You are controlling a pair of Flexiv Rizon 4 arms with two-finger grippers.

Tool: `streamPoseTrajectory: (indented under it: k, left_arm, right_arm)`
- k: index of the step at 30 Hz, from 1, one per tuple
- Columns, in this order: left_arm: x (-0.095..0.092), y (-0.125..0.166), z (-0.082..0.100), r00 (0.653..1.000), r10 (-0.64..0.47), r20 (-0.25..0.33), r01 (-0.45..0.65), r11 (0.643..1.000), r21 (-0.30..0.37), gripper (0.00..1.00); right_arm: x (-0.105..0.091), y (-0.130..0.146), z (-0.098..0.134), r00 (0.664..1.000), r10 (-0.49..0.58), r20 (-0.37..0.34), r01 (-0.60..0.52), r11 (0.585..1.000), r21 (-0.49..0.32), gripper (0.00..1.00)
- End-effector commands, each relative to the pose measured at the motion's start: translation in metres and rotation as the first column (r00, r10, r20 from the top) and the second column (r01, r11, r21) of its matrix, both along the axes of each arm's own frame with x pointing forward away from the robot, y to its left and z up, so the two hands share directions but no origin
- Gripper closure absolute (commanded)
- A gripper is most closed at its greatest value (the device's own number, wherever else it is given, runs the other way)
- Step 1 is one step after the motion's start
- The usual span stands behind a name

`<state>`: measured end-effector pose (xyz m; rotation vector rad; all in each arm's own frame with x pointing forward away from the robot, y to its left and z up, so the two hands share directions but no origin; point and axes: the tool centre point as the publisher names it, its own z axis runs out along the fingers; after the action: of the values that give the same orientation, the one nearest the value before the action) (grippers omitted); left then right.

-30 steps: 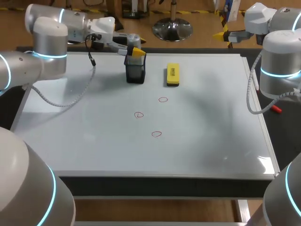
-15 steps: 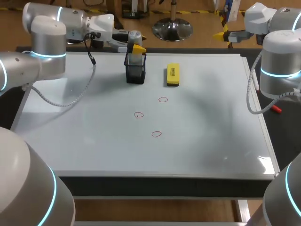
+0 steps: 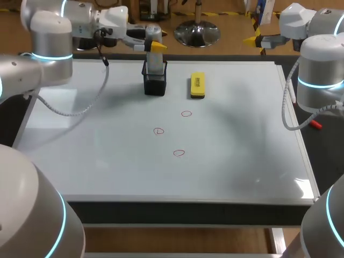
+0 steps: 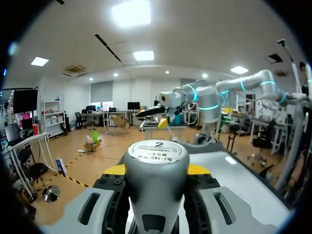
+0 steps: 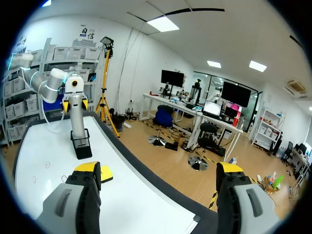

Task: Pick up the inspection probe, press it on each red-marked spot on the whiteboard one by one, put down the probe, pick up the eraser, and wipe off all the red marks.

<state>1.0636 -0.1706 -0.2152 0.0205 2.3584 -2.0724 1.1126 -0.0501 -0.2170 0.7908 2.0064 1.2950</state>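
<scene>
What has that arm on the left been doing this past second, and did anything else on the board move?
The left arm, its jaws shut on the grey cylindrical inspection probe, rose and drew the probe partway up out of the black holder. The right arm, the yellow eraser and the three red circle marks stayed put.

Left hand [image 3: 154, 47] clamped on probe [image 4: 156, 185], back-left; right hand [image 5: 160, 170] open, back-right.
</scene>
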Motion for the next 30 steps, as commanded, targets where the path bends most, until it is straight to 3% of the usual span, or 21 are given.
streamPoseTrajectory:
  k: [1,16,30]
  left_arm:
    - [-0.006,0.004,0.016,1.0,0.008,0.009,-0.009,1.0,0.016,1.0]
    - [-0.013,0.022,0.062,0.995,0.047,0.083,-0.048,0.999,0.014,1.0]
    - [-0.022,0.082,0.062,0.966,0.237,0.105,-0.239,0.971,0.012,1.0]
  right_arm:
    - [0.0,0.0,0.0,1.0,0.001,0.0,-0.001,1.0,0.0,0.0]
    - [0.0,0.0,0.0,1.0,0.001,0.0,-0.001,1.0,0.0,0.0]
    - [0.0,0.0,0.0,1.0,0.001,0.0,-0.001,1.0,0.0,0.0]
